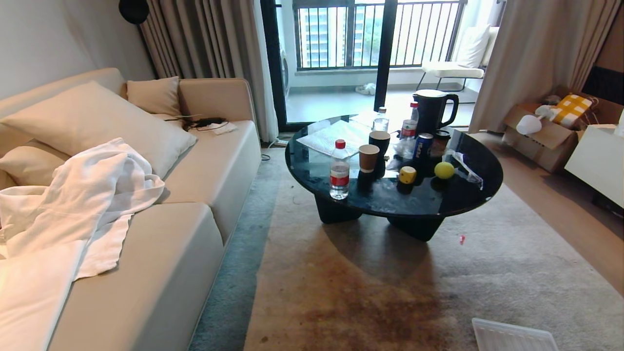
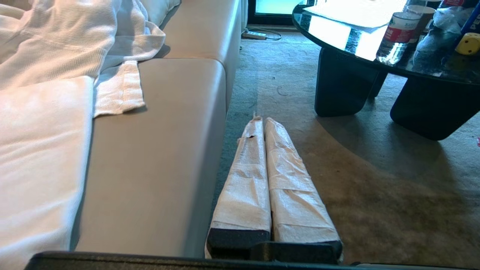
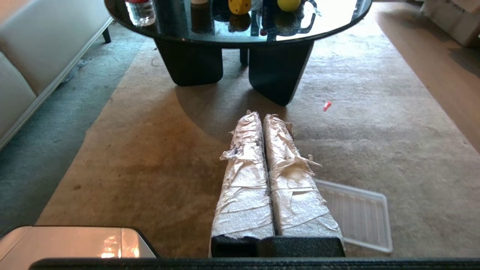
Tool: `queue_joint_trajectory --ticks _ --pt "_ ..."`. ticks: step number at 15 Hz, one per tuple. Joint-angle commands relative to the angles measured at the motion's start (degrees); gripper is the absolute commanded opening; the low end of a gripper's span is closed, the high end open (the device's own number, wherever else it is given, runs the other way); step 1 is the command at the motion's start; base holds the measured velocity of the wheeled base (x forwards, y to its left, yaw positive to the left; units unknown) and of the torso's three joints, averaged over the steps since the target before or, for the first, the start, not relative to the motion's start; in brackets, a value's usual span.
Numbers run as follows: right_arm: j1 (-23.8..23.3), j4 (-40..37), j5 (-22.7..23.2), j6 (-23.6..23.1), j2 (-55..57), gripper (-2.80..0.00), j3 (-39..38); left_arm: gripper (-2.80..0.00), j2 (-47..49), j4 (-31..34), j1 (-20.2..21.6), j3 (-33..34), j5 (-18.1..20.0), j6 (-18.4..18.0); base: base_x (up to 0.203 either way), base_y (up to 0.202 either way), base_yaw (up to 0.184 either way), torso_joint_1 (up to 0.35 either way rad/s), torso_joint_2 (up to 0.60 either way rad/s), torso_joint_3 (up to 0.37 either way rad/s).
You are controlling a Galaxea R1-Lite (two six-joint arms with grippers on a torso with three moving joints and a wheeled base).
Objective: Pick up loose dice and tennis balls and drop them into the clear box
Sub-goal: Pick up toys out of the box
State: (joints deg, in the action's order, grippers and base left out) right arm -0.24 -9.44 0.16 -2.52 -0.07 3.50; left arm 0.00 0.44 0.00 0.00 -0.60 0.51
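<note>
A yellow dotted die and a yellow-green tennis ball sit near the front of the round black table. The flat ribbed clear box lies on the carpet at the near right. My left gripper hangs shut and empty over the carpet beside the sofa. My right gripper is shut and empty too, high over the carpet short of the table, with the box below it. Neither arm shows in the head view.
The table also carries a water bottle, paper cups, a blue can and a black kettle. A beige sofa with a white robe runs along the left. A red scrap lies on the carpet.
</note>
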Motion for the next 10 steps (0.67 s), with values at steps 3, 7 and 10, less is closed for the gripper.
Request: queue_joint_trajectory --ticks 3,7,10 --pt "0.0 -0.1 0.0 0.0 0.0 -2.8 0.0 -2.8 0.0 0.0 0.0 0.0 0.0 0.0 0.186 0.0 0.0 0.0 0.0 0.002" --pt "0.0 -0.1 0.0 0.0 0.0 -2.8 0.0 -2.8 0.0 0.0 0.0 0.0 0.0 0.0 0.185 0.0 -0.001 0.006 0.01 0.003" --pt "0.0 -0.1 0.0 0.0 0.0 -2.8 0.0 -2.8 0.1 0.0 0.0 0.1 0.0 0.0 0.184 0.0 0.001 0.004 0.0 0.002"
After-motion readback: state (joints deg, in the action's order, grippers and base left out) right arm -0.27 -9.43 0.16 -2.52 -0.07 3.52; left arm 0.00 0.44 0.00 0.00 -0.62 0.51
